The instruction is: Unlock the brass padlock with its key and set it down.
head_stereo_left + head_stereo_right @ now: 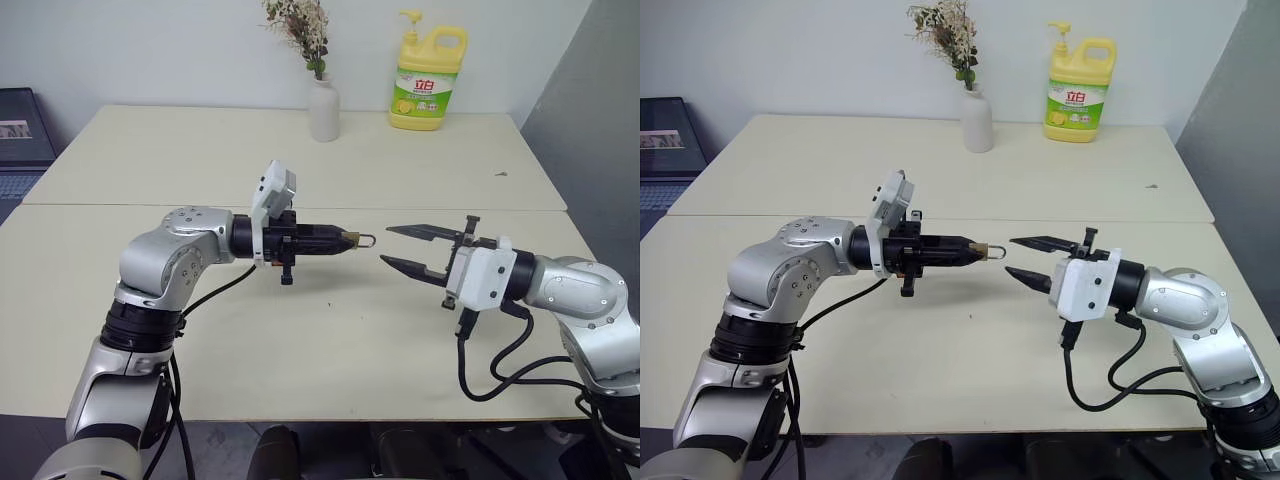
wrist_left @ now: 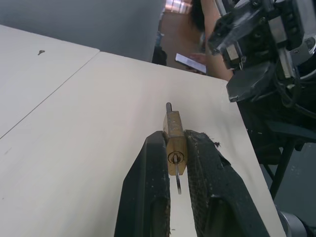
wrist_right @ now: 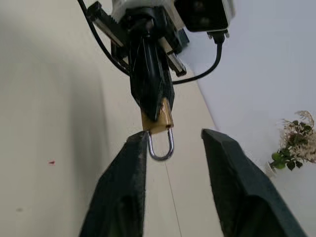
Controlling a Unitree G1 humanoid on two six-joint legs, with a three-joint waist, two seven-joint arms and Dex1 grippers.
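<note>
The left pincer (image 1: 345,240) is clamped on the brass padlock (image 1: 352,238), holding it in the air above the pale surface (image 1: 330,340), with the silvery shackle (image 1: 367,239) poking out toward the other arm. From the head views the lock is just a small golden speck at the black fingertips. The left wrist view gives more: the brass body (image 2: 175,138) sits squeezed between the 2 black fingers (image 2: 148,192), its keyhole end facing the camera, and a thin silvery piece that looks like the key (image 2: 177,181) hangs from the keyway, though it is too slim to be sure how deep it sits.

The right pincer (image 1: 400,247) faces the lock from the other side, close to the shackle but not touching it, its 2 fingers spread apart and empty. The right wrist view shows what the head views cannot: the U of the shackle (image 3: 161,146) hangs in the gap between those fingers (image 3: 123,192), nearer to one of them, and it appears seated in the body at both ends.

At the far edge of the surface stand a white vase (image 1: 323,108) with dried sprigs and a yellow detergent bottle (image 1: 428,80), well apart from the arms. A seam runs across the surface behind the 2 pincers. A dark laptop (image 1: 22,140) sits off the robot's left side.
</note>
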